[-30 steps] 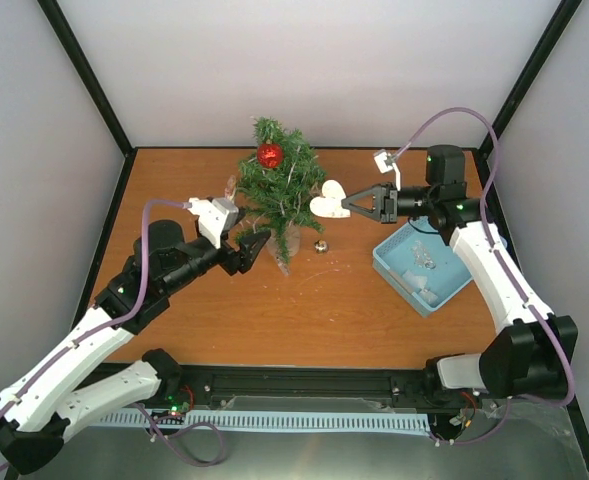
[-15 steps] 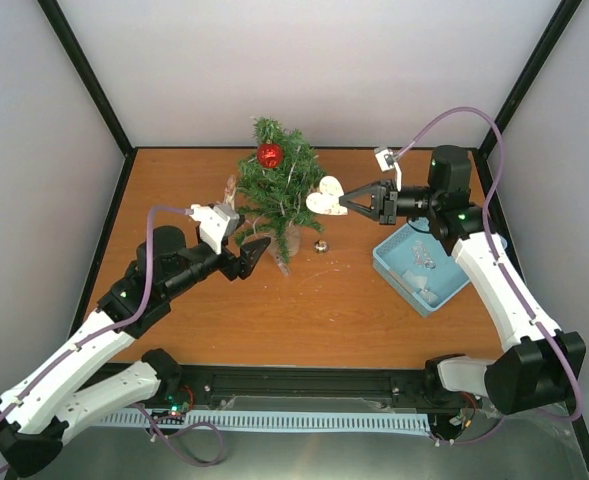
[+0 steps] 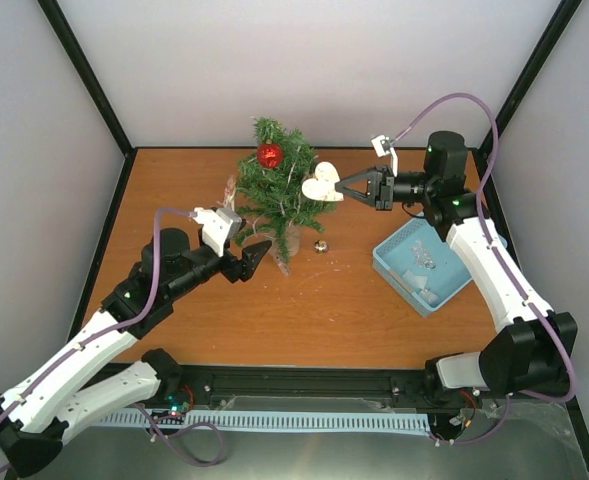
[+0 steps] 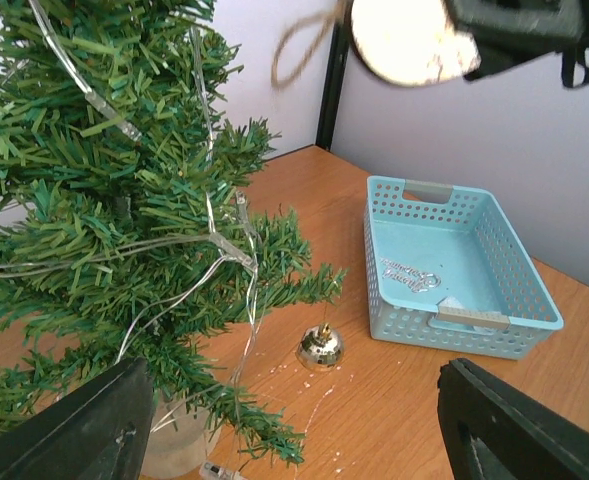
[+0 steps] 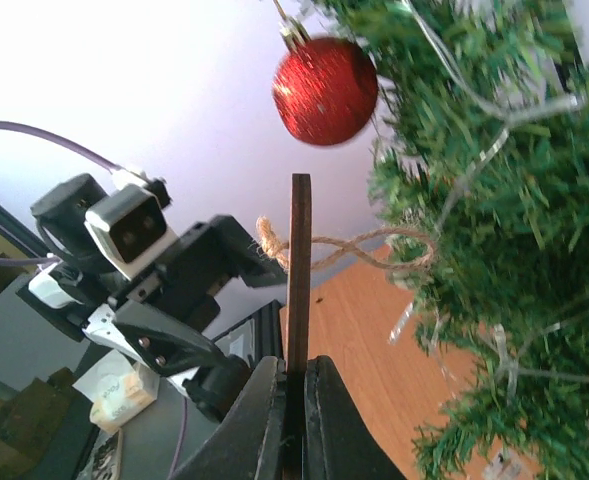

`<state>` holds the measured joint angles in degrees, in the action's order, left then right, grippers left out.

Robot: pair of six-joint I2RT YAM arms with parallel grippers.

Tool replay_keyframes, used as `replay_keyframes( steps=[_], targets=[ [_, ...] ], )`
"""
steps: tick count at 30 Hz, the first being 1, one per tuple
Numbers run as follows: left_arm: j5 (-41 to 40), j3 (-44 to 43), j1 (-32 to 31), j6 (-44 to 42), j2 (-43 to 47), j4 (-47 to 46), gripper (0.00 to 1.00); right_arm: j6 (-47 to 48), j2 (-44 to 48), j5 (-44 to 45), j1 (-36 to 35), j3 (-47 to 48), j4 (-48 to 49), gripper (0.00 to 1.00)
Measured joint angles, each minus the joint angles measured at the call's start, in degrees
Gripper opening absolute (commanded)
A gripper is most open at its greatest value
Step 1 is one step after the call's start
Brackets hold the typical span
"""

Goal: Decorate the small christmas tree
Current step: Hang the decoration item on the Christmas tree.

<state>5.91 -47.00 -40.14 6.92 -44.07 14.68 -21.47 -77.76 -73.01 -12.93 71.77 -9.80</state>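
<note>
The small christmas tree stands at the back middle of the table with a red ball and a light string on it. It also shows in the left wrist view and the right wrist view. My right gripper is shut on a white wooden heart ornament, held at the tree's right side. In the right wrist view the heart is edge-on and its twine loop touches the needles. My left gripper is open and empty, beside the tree.
A silver ball ornament lies on the table right of the tree; it also shows in the left wrist view. A light blue basket holding a clear item stands at the right. Walls enclose the table.
My right gripper has carried the heart up and to the left, from beside the tree to against its right branches. The left arm has shifted slightly.
</note>
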Motion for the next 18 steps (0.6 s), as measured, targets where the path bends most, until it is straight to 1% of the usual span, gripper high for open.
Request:
replay_keyframes(
  steps=[3, 7, 13, 18],
  targets=[
    [-0.13, 0.72, 0.00, 0.02, 0.11, -0.09, 0.78, -0.44, -0.26, -0.26, -0.02, 1.84, 1.44, 0.03],
    [-0.13, 1.11, 0.00, 0.04, 0.11, -0.07, 0.78, -0.46, -1.53, -0.33, -0.02, 1.92, 2.10, 0.03],
    [-0.31, 1.36, 0.00, 0.04, 0.42, -0.07, 0.78, -0.42, -3.63, -0.42, -0.02, -1.62, 2.95, 0.03],
    [-0.33, 1.42, 0.00, 0.04, 0.61, -0.04, 0.76, 1.64, -4.96, -0.44, -0.02, -2.60, 0.57, 0.03]
  ],
)
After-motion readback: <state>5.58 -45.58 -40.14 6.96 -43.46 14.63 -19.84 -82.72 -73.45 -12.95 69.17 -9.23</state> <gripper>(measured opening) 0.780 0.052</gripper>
